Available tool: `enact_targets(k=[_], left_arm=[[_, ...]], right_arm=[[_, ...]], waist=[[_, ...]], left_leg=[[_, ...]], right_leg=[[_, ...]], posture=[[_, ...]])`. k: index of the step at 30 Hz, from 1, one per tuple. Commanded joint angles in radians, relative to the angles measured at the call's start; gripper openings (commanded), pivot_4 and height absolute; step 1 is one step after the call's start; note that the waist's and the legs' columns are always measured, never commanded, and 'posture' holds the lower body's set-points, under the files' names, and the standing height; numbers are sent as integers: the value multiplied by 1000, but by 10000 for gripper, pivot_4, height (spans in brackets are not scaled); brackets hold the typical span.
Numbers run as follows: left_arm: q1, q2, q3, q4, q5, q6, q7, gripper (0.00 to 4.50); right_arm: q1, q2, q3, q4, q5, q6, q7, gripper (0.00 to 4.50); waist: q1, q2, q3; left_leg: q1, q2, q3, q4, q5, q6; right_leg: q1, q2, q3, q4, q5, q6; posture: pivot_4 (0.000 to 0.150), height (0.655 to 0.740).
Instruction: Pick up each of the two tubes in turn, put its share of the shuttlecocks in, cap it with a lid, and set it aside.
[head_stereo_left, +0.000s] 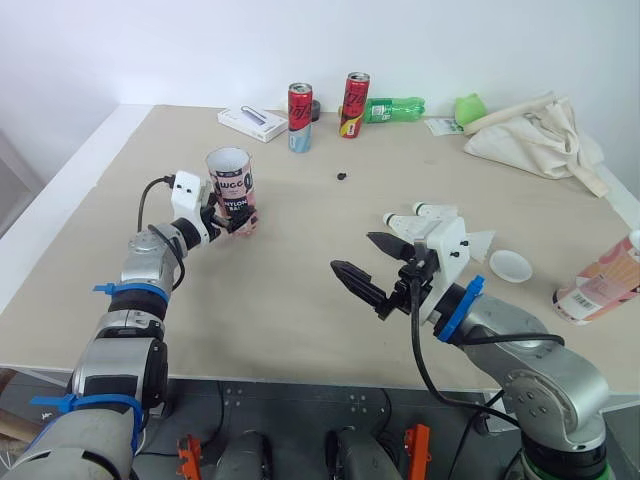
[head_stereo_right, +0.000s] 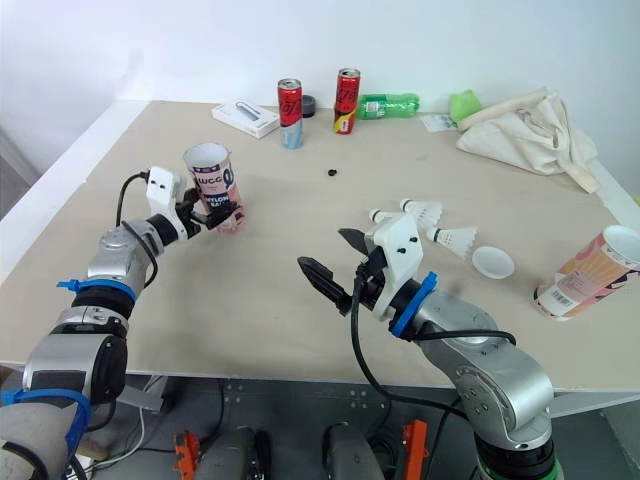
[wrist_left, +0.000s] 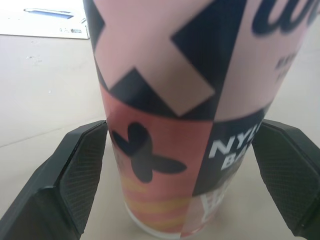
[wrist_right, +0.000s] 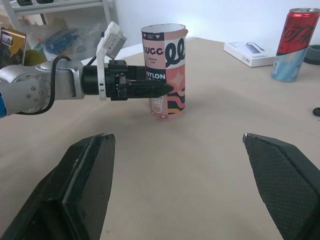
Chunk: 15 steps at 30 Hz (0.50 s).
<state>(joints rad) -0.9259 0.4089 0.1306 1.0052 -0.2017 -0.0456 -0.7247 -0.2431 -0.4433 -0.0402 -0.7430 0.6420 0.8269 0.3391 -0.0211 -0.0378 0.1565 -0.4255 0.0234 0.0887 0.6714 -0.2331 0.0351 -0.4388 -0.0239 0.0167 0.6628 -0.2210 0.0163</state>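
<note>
One tube (head_stereo_left: 231, 178) upright on beige table (head_stereo_left: 300, 260) before white wall (head_stereo_left: 200, 50), pinched by left tool (head_stereo_left: 236, 222), right tool (head_stereo_left: 353, 252) spread

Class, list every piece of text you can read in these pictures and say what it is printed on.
"WCC": on the upright tube.
"NYLON": same tube, lower down.
"Coca-Cola": on one red can.
Too blurred or small to read: that tube's smaller print, the other red can, white box, green bottle, and the label on the lying tube.
</note>
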Motion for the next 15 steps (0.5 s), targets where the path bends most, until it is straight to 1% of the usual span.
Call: enact_targets(k=[1,3,5,7,8,15], left_arm=[[-45,7,4,10,14,-34,-4,45000],[-53,4,5,24,16,-36,-12,45000],[-64,1,8,43,22,-40,-1,39932],[-72,-1,10,55,26,-44,4,32556],[-73,0,8,57,32,-47,9,30735],[-65,11,11,58,37,-60,-12,30735]], right_arm=[[-17,-5,-7,-33,11,-10,-5,43929],[-18,-5,-7,-33,11,-9,-6,43929],[-19,-5,-8,-31,11,-9,-6,45000],[-20,-5,-11,-30,12,-10,-6,45000],[-20,-5,-13,-29,13,-10,-6,45000],[-19,-7,-16,-30,14,-10,-10,45000]], waist=[[0,0,0],[0,0,0],[0,0,0],[0,0,0],[0,0,0],[0,0,0]], left_leg=[[0,0,0,0,0,0],[0,0,0,0,0,0],[0,0,0,0,0,0],[0,0,0,0,0,0],[0,0,0,0,0,0],[0,0,0,0,0,0]], right_leg=[[0,0,0,0,0,0],[0,0,0,0,0,0],[0,0,0,0,0,0],[0,0,0,0,0,0],[0,0,0,0,0,0],[0,0,0,0,0,0]], posture=[[1500,7400],[1500,7400],[1500,7400],[1500,7400],[1500,7400],[1500,7400]])
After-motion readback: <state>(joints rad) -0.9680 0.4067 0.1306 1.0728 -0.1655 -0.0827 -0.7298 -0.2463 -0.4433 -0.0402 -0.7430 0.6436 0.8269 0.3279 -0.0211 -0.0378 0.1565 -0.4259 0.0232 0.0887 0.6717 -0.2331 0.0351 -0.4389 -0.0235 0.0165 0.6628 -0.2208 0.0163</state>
